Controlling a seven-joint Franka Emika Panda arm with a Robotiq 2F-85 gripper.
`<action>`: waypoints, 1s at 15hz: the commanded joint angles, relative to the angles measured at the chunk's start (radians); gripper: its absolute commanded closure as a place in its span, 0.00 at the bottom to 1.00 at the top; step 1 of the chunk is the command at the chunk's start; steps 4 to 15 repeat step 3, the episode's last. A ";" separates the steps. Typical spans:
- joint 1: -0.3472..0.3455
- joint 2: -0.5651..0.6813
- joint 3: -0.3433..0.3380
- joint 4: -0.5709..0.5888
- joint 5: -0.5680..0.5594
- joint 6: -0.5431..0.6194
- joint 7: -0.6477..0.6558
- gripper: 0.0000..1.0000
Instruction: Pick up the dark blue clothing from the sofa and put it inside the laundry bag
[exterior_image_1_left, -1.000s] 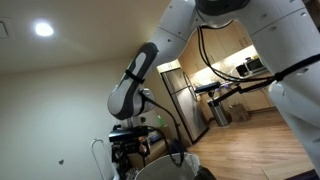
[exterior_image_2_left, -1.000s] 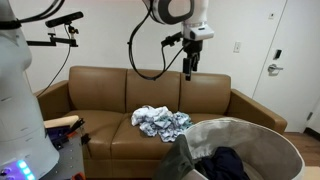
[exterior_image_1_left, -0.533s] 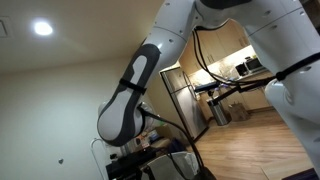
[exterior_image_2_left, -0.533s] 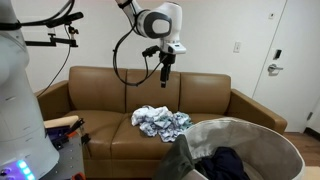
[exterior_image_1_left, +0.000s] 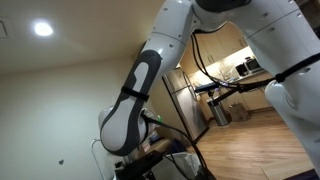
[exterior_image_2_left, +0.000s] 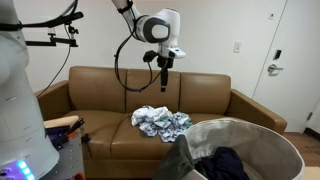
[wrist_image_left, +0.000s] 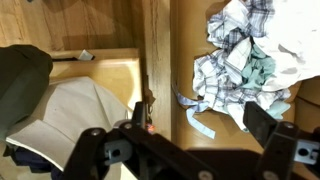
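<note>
The dark blue clothing lies inside the laundry bag, a round grey bag with a pale lining at the front right of the sofa. My gripper hangs fingers down in front of the brown sofa's backrest, above and in front of the pile of clothes, far from the bag. In the wrist view my gripper is open and empty, its two black fingers wide apart over the sofa seat. The bag's pale lining shows at the left of that view.
A crumpled pile of white and plaid clothes lies on the sofa's middle seat; it also shows in the wrist view. A white door is at the right. An exterior view shows my arm, ceiling, a kitchen and part of the laundry bag.
My arm has swung left along the sofa, away from the bag side, to above the clothes pile. The gripper stays empty and the clothes have not moved.
</note>
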 joint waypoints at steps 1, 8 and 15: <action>0.011 0.049 0.015 0.026 -0.065 -0.032 -0.112 0.00; 0.021 0.073 0.014 0.034 -0.129 -0.042 -0.141 0.00; 0.021 0.073 0.014 0.034 -0.129 -0.042 -0.141 0.00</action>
